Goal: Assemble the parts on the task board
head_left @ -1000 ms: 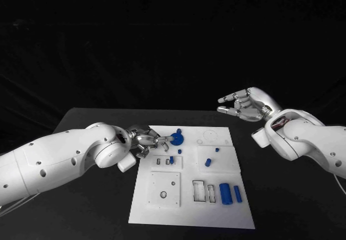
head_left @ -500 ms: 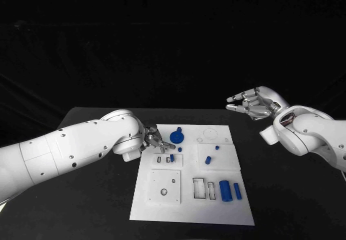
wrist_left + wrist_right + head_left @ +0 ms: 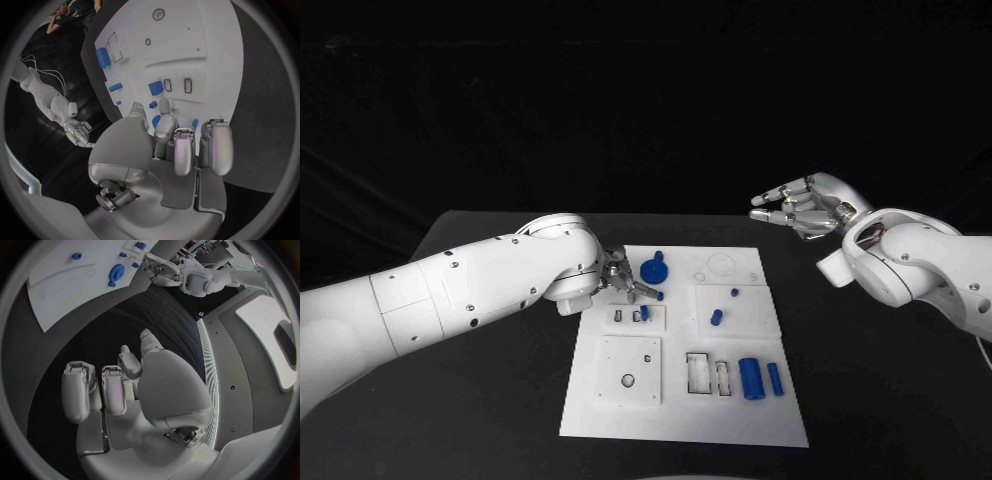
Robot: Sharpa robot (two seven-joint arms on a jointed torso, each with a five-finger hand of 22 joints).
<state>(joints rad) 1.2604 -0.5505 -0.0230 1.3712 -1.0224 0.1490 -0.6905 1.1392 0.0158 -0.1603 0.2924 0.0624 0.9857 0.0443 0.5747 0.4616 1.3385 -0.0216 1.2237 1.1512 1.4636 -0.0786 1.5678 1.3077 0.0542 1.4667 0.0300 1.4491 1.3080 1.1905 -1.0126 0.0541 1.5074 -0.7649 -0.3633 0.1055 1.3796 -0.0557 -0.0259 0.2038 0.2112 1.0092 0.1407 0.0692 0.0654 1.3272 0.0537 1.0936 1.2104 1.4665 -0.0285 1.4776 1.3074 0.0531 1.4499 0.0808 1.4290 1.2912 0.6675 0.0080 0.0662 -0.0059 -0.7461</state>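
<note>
Left hand (image 3: 620, 279) hangs over the far left part of the white task board (image 3: 682, 400), fingers bunched together; whether they pinch anything I cannot tell. Just beside it stands a blue round part (image 3: 655, 270), with smaller blue pieces (image 3: 715, 319) mid-board and two blue bars (image 3: 762, 380) nearer. Right hand (image 3: 800, 207) is raised off to the board's right, fingers loosely spread, holding nothing

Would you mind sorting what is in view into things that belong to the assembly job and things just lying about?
Job:
task board
blue gear
blue cylinder
blue bar
small blue parts
left hand

Lying about:
nothing loose; black table; right hand, raised off the board
</note>
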